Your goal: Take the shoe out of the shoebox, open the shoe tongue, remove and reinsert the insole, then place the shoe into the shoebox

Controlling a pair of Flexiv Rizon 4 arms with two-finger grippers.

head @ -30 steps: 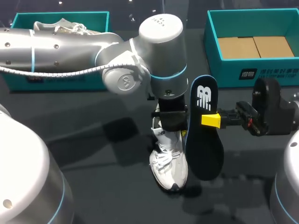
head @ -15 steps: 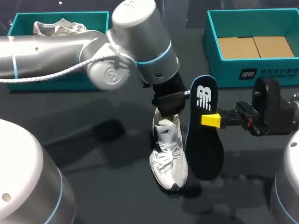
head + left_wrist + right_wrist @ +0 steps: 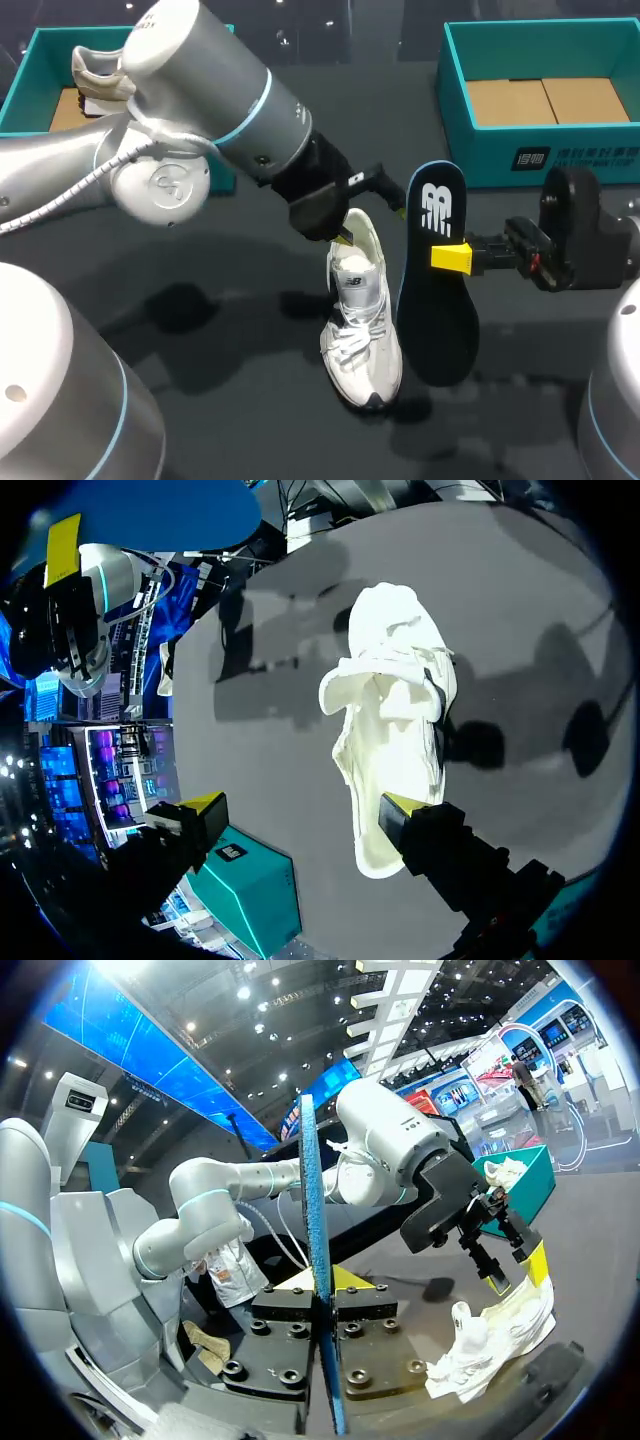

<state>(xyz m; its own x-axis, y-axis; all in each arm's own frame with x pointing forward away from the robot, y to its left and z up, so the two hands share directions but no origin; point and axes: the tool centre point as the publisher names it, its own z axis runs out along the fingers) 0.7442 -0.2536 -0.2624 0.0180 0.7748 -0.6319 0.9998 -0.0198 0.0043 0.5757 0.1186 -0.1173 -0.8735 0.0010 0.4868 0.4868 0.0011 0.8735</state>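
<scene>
A white sneaker (image 3: 360, 325) lies on the dark table, toe toward the front edge, with its tongue pulled up. My left gripper (image 3: 362, 215) hovers just above the heel, open and holding nothing. In the left wrist view the sneaker (image 3: 395, 720) lies ahead of the gripper (image 3: 300, 805), its heel beside one fingertip (image 3: 402, 805). My right gripper (image 3: 452, 257) is shut on the dark blue insole (image 3: 437, 290), holding it upright in the air to the right of the sneaker. The right wrist view shows the insole (image 3: 318, 1260) edge-on, with the sneaker (image 3: 490, 1345) and the left gripper (image 3: 490, 1240) beyond it.
A teal shoebox (image 3: 545, 160) with a cardboard bottom stands at the back right. Another teal box (image 3: 30, 60) at the back left holds a second shoe (image 3: 95, 72). My left arm (image 3: 200, 110) slants across the left half of the table.
My left gripper has opened, let go of the sneaker's opening and lifted up and back to the left. The right gripper with the insole has not moved.
</scene>
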